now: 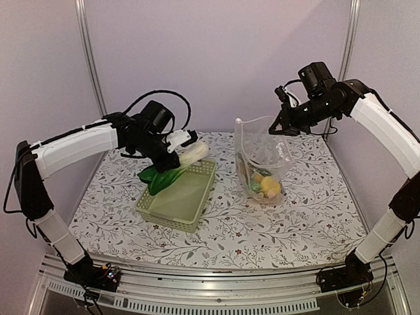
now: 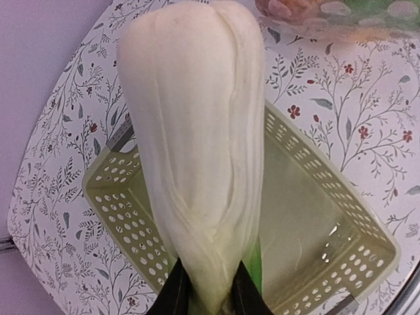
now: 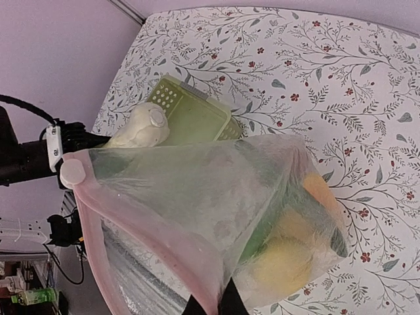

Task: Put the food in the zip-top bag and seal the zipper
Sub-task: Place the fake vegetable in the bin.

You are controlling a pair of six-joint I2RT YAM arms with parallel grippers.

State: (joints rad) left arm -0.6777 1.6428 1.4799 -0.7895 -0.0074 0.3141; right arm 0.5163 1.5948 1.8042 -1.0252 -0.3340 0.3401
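My left gripper (image 1: 176, 152) is shut on the bok choy (image 1: 176, 165), white stalk and green leaves, and holds it above the far end of the basket; in the left wrist view the pale stalk (image 2: 197, 151) fills the middle between my fingertips (image 2: 176, 292). My right gripper (image 1: 281, 126) is shut on the mouth edge of the clear zip-top bag (image 1: 257, 141) and holds it upright and open. The pinkish zipper (image 3: 141, 220) runs from a white slider (image 3: 72, 172) down to my right fingers (image 3: 233, 303). Yellow and orange fruits (image 1: 269, 186) and green pieces lie in the bag's bottom (image 3: 289, 262).
The pale green lattice basket (image 1: 165, 209) sits left of centre on the floral tablecloth, with nothing in it in the left wrist view (image 2: 315, 216). Metal frame posts stand at the back corners. The bag stands right of the basket.
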